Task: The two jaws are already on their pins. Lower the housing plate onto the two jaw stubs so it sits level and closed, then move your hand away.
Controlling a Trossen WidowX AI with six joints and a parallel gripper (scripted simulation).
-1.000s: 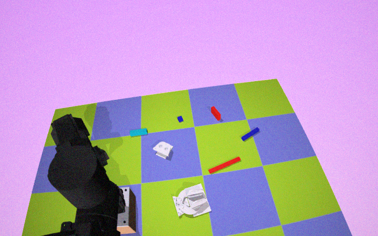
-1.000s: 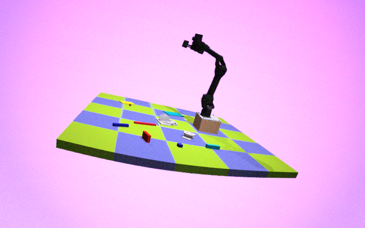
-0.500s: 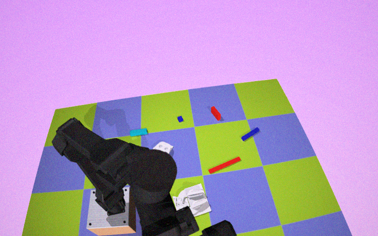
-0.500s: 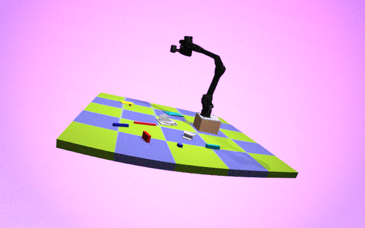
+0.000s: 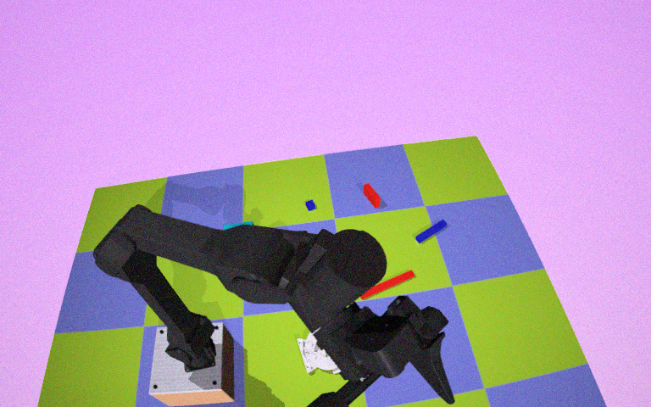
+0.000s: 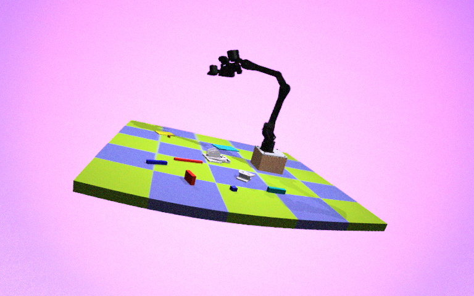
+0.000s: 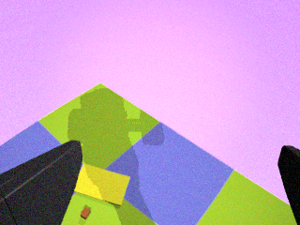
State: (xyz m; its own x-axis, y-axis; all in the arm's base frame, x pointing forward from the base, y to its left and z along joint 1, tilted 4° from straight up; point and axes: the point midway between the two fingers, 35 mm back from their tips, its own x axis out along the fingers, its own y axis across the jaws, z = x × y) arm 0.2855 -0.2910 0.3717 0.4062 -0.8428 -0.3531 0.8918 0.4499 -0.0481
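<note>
The larger white assembly (image 5: 311, 359) (image 6: 215, 156) rests on the checkered table, with an upright rounded part on a flat base; my arm covers part of it in the top view. The jaws and their stubs are too small to make out. A small white part (image 6: 245, 175), which looks like the housing plate, lies apart from it on a blue square; my arm hides it in the top view. My gripper (image 7: 184, 155) is wide open and empty, high above the table. The wrist view shows neither white part.
A red bar (image 5: 393, 282) (image 6: 188, 160), red block (image 5: 370, 195) (image 6: 190, 177), blue bar (image 5: 431, 231) (image 6: 156, 161), blue cube (image 5: 310, 205) (image 6: 233, 188) and teal block (image 5: 238, 225) (image 6: 276, 190) lie around. A cyan plate (image 6: 225, 147) lies behind the assembly; a yellow plate (image 6: 164, 132) (image 7: 102, 184) is near a far corner.
</note>
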